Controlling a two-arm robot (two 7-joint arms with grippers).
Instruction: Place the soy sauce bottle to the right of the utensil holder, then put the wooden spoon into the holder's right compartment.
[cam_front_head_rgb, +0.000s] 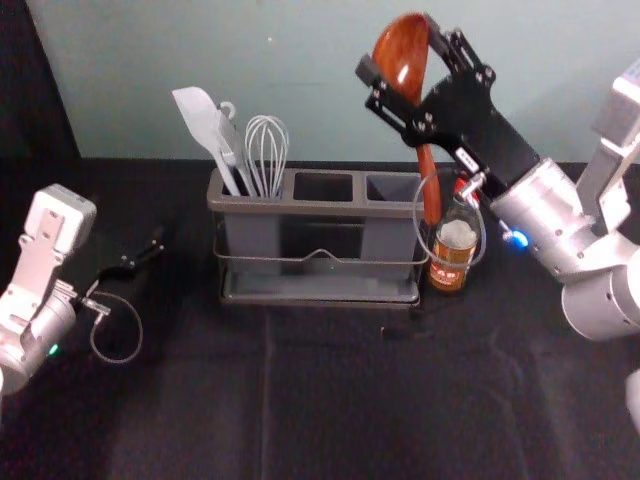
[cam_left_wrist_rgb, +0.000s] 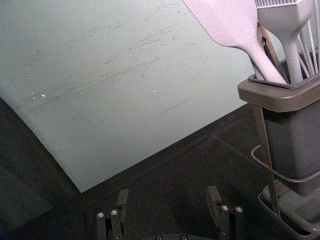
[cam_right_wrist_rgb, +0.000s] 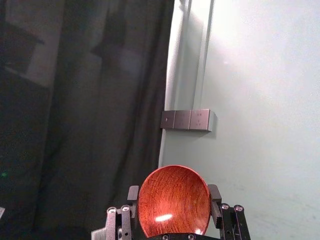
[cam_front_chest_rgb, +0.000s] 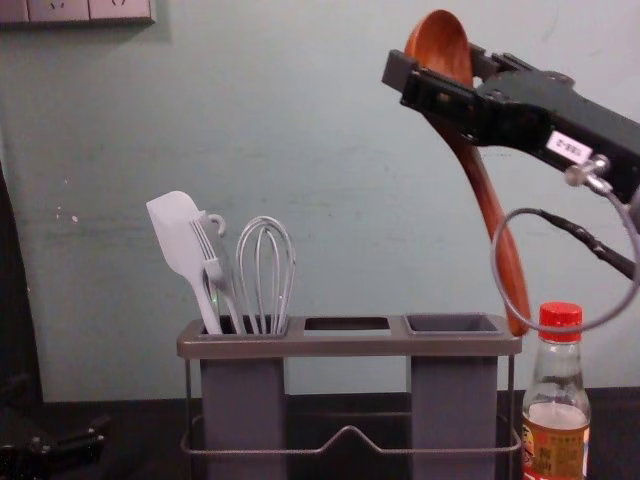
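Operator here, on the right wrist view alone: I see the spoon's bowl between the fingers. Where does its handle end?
Observer: From the right gripper, the handle slants down, ending just right of the right compartment's opening.

Operator: Is the soy sauce bottle placed?

Observer: Yes, the bottle stands upright to the right of the utensil holder.

Operator: Could the left gripper be in my way?

Observer: Probably not: the left gripper is off to the holder's left.
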